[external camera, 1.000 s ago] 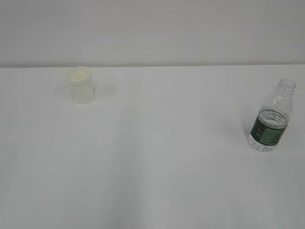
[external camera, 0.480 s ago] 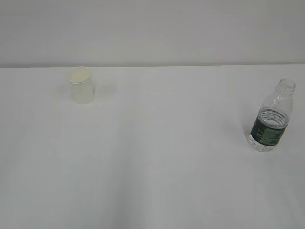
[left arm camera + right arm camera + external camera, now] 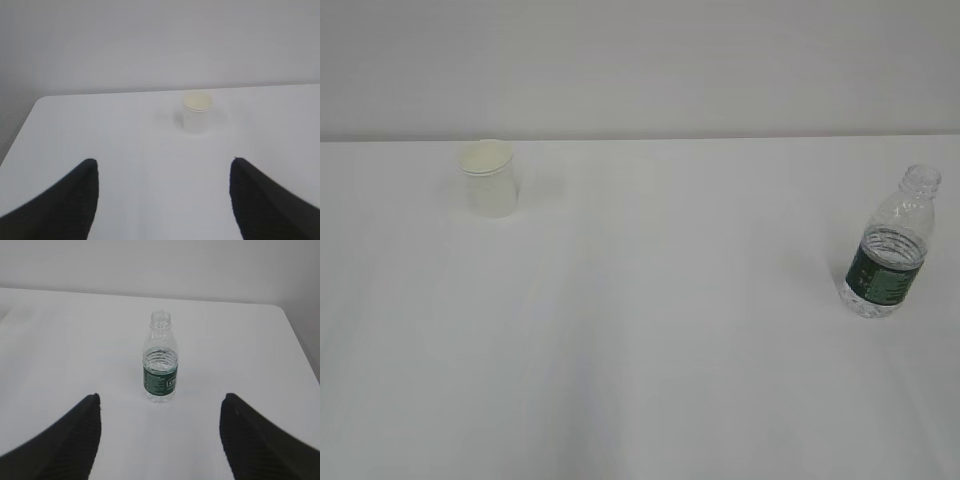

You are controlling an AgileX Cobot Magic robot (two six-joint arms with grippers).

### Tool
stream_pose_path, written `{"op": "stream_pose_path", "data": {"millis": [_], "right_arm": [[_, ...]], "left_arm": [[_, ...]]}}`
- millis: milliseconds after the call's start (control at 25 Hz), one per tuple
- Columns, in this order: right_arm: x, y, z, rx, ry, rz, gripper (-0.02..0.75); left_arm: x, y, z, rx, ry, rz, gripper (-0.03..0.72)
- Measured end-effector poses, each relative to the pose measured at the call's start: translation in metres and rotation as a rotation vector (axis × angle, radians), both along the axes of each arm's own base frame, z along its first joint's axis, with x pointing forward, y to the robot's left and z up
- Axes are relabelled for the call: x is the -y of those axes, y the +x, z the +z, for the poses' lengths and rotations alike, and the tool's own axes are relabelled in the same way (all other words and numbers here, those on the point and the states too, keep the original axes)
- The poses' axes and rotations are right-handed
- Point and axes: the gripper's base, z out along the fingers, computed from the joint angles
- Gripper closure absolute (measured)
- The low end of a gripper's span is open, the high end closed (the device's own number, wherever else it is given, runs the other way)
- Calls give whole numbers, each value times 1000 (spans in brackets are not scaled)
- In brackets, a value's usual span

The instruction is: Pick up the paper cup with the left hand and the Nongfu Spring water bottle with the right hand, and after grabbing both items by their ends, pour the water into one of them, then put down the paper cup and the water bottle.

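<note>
The paper cup (image 3: 489, 179) stands upright on the table (image 3: 640, 330) near its far edge, toward the left. The Nongfu Spring water bottle (image 3: 890, 247) stands upright well apart, by the right edge and nearer the front.

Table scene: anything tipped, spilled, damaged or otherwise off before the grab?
Nothing stands out. The paper cup stands upright, mouth up, and the Nongfu Spring water bottle stands upright with no cap, far apart on the white table. No spill shows. Both grippers, left and right, are open and holding nothing.
</note>
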Motion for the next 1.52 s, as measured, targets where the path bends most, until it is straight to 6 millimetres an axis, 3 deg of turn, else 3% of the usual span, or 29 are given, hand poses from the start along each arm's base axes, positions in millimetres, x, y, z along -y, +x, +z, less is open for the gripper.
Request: {"op": "stream_pose_path", "data": {"millis": [760, 1240, 1520], "right_arm": [[-3, 13, -5, 69, 5, 16, 184], [-6, 36, -9, 37, -27, 35, 184], [-9, 52, -13, 48, -34, 49, 184]], "left_arm": [[1, 45, -3, -58, 5, 4, 144], [2, 53, -3, -28, 46, -4, 149], [1, 56, -18, -29, 48, -3, 149]]}}
